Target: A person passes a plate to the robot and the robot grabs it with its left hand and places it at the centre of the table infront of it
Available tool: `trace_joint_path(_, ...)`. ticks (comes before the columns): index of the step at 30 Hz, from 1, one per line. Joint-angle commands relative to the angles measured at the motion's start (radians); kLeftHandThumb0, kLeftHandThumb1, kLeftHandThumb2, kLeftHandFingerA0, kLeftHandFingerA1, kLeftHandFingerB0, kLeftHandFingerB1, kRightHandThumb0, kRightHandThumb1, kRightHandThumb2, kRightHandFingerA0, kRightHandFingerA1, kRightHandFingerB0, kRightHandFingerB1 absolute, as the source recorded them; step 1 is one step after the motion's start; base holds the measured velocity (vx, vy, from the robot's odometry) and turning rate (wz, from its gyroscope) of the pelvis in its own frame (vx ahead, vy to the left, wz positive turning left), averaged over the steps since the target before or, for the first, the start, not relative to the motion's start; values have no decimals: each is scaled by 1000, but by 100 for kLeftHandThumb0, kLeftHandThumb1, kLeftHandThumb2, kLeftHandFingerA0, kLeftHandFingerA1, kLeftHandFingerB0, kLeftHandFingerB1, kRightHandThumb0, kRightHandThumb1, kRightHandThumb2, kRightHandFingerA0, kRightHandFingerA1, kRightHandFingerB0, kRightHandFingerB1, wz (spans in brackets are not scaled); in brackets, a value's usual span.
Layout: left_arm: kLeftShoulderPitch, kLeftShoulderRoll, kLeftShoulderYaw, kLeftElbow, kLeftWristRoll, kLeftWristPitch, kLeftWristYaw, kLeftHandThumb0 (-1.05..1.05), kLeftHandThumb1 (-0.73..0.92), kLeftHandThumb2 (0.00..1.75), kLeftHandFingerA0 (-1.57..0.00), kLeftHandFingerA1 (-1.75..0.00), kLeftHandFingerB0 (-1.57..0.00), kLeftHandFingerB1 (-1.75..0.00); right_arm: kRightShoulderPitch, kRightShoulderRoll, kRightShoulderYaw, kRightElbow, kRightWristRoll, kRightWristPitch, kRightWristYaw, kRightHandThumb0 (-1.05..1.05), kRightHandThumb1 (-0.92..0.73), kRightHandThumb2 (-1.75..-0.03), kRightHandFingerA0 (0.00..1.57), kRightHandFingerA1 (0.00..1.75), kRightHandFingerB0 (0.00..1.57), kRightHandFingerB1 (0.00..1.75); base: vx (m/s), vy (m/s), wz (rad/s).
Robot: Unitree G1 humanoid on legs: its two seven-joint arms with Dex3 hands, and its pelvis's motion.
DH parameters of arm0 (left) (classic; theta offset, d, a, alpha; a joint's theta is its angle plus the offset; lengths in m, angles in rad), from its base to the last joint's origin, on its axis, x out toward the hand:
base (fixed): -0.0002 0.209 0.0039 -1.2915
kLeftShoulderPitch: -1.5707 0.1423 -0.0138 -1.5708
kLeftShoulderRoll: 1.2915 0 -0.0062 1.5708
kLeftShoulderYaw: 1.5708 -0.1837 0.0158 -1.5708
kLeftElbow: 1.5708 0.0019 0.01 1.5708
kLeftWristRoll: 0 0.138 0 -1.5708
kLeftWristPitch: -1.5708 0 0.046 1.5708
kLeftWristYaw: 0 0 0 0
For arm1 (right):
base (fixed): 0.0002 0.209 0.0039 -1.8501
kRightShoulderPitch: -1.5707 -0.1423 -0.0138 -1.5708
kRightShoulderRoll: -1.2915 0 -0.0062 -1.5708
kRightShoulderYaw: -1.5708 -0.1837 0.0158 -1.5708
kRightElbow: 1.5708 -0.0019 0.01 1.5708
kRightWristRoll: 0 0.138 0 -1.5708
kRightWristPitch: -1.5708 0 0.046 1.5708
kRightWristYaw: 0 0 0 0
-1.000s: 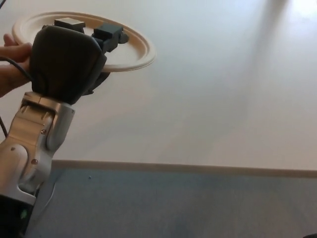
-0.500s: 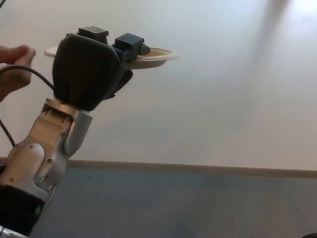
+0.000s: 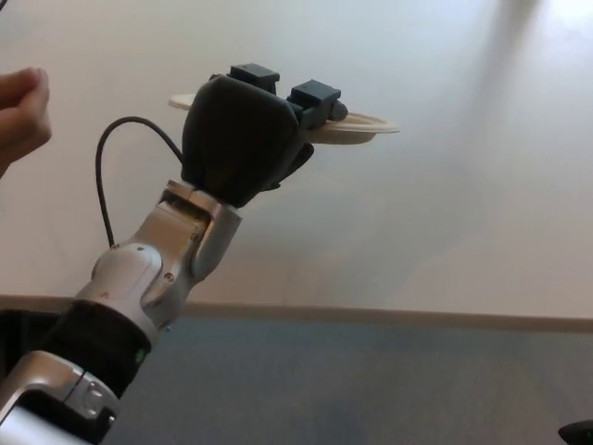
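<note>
One person's hand (image 3: pixel 20 109) hangs clear, left of the plate (image 3: pixel 357 125). The left robot hand (image 3: pixel 250 139) pinches the plate's near rim, above the tabletop (image 3: pixel 445 213). Seen edge-on, it lies nearly flat, long axis left-right. Best keep it level and lower it gently at centre.

Matt black left hand (image 3: pixel 250 148) on a smooth silver-grey forearm (image 3: pixel 153 269) (plastic or metal, unclear); matt cream plate (image 3: pixel 357 125), paper-like; smooth pale table (image 3: pixel 445 213); grey carpeted floor (image 3: pixel 371 389).
</note>
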Motion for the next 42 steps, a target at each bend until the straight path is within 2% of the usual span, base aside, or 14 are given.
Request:
trace_joint_path(1, -64, -23, -17, 127, -32, -9, 52, -25, 63, 58, -94, -115, -74, -52, -17, -14, 7, 0, -14, -4, 7, -88, -68, -111, 30, 62, 25, 54, 0, 0, 0)
trace_joint_path(8, -117, -49, -41, 289, -41, 18, 57, -24, 59, 58, -89, -136, -78, -57, -30, -13, 21, -9, -24, -1, 2, -87, -69, -112, 32, 63, 28, 56, 0, 0, 0)
trace_joint_path(10, -133, -48, -55, 338, -40, 26, 36, -25, 62, 59, -87, -135, -74, -56, -38, -11, 21, -6, -22, 4, 3, -85, -84, -65, 34, 59, 35, 48, 0, 0, 0)
trace_joint_path(12, -142, -48, -69, 388, -39, 21, 53, -27, 64, 60, -87, -129, -74, -57, -38, -11, 19, -13, -17, 8, 7, -87, -67, -111, 32, 64, 28, 56, 0, 0, 0)
trace_joint_path(13, -146, -51, -76, 412, -41, 21, 51, -28, 63, 60, -84, -131, -74, -58, -36, -12, 21, -17, -18, 7, 5, -84, -83, -65, 34, 60, 35, 49, 0, 0, 0)
trace_joint_path(15, -149, -57, -85, 457, -49, 22, 31, -28, 59, 58, -85, -118, -75, -56, -33, -13, 25, -26, -21, 6, 3, -84, -67, -111, 32, 64, 28, 56, 0, 0, 0)
trace_joint_path(18, -146, -72, -97, 498, -66, 27, 7, -27, 60, 58, -84, -114, -72, -52, -35, -15, 41, -36, -38, 9, -3, -83, -83, -65, 36, 60, 34, 49, 0, 0, 0)
trace_joint_path(24, -135, -112, -126, 530, -83, 40, -76, -26, 66, 59, -86, -102, -74, -50, -41, -8, 32, -29, -21, 3, 15, -86, -67, -111, 31, 63, 28, 56, 0, 0, 0)
trace_joint_path(25, -134, -114, -132, 531, -81, 38, -67, -27, 65, 59, -85, -108, -74, -50, -40, -8, 33, -31, -24, 2, 13, -83, -83, -65, 34, 59, 35, 49, 0, 0, 0)
trace_joint_path(30, -148, -138, -151, 543, -92, 62, -124, -32, 66, 60, -76, -121, -67, -44, -49, -10, 36, -29, -31, 2, 11, -84, -83, -65, 34, 57, 35, 47, 0, 0, 0)
trace_joint_path(35, -161, -142, -167, 534, -94, 91, -167, -34, 71, 62, -81, -86, -49, -36, -54, -11, 31, -29, -29, 6, 16, -84, -66, -111, 34, 63, 24, 53, 0, 0, 0)
trace_joint_path(36, -170, -140, -168, 525, -99, 104, -217, -47, 70, 61, -44, -37, -29, -30, -52, -14, 32, -38, -32, 7, 14, -86, -83, -65, 34, 58, 34, 48, 0, 0, 0)
trace_joint_path(37, -175, -137, -165, 510, -106, 115, -251, -72, 49, 82, 0, -37, -7, -34, -51, -15, 33, -44, -33, 6, 16, -86, -67, -112, 32, 63, 25, 54, 0, 0, 0)
trace_joint_path(42, -183, -123, -146, 435, -126, 161, -318, -85, 52, 88, 0, 0, 0, -6, -57, -16, 30, -42, -31, 3, 23, -87, -67, -112, 32, 62, 27, 54, 0, 0, 0)
